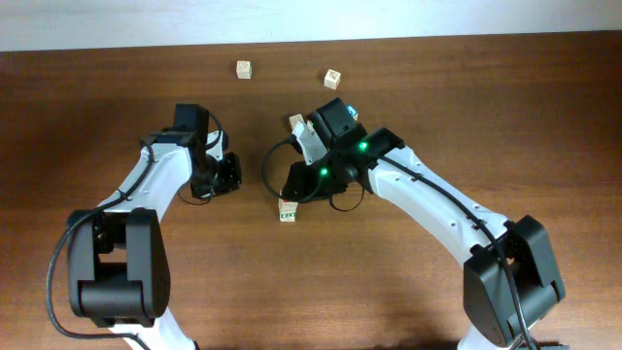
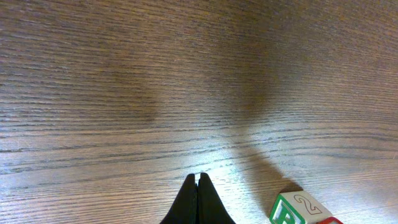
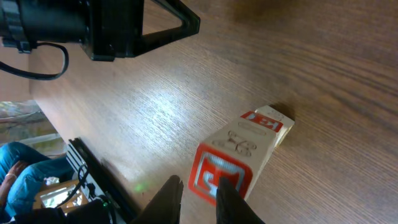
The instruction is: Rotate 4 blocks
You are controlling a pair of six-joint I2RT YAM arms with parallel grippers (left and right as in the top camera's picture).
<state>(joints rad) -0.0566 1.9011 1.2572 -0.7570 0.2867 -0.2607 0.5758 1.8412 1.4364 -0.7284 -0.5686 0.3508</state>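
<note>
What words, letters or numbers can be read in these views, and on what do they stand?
"2": top face of the green-and-white block, left wrist view.
"B", green, partly cut off by the frame edge: side face of the same block.
Letter on the red-framed block, right wrist view: too blurred to read.
Markings on the two far blocks, overhead view: too small to read.
</note>
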